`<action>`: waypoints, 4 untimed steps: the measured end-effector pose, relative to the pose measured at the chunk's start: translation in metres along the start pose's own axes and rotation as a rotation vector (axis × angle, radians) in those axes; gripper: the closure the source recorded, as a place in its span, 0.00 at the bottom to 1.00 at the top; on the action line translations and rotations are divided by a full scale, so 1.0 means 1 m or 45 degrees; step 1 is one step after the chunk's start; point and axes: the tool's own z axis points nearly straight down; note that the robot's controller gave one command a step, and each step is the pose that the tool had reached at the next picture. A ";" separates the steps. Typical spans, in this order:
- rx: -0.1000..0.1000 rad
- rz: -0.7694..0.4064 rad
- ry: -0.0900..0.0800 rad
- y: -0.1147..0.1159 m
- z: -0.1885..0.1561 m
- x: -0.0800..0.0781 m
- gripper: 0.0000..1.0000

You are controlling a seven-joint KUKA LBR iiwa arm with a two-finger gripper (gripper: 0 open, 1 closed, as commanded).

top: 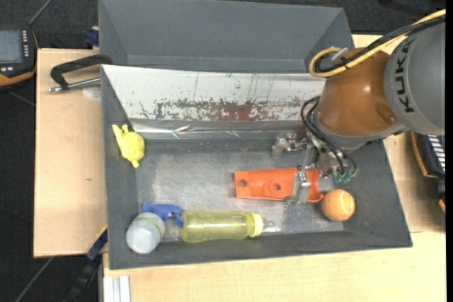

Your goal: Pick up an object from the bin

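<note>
My gripper (294, 166) hangs low in the right half of the bin with its fingers apart and nothing between them. One fingertip (284, 146) is near the back wall; the other (304, 187) is over the right end of a flat orange block with holes (262, 184) lying on the floor. An orange ball (338, 205) rests just right of that end, close to the lower fingertip.
A yellow-green clear bottle (219, 226) lies along the front wall, with a blue piece (161, 211) and a white round cap (144, 235) at its left end. A small yellow toy (129, 145) sits at the left wall. The arm's orange cover and cables hang over the bin's right side.
</note>
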 end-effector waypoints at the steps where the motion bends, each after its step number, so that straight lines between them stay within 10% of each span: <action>1: 0.001 0.029 -0.004 0.016 0.036 0.012 1.00; 2: 0.001 0.029 -0.004 0.016 0.036 0.012 1.00; 3: 0.000 0.014 -0.011 0.030 -0.078 0.001 1.00; 4: 0.001 0.013 -0.010 0.030 -0.078 0.001 1.00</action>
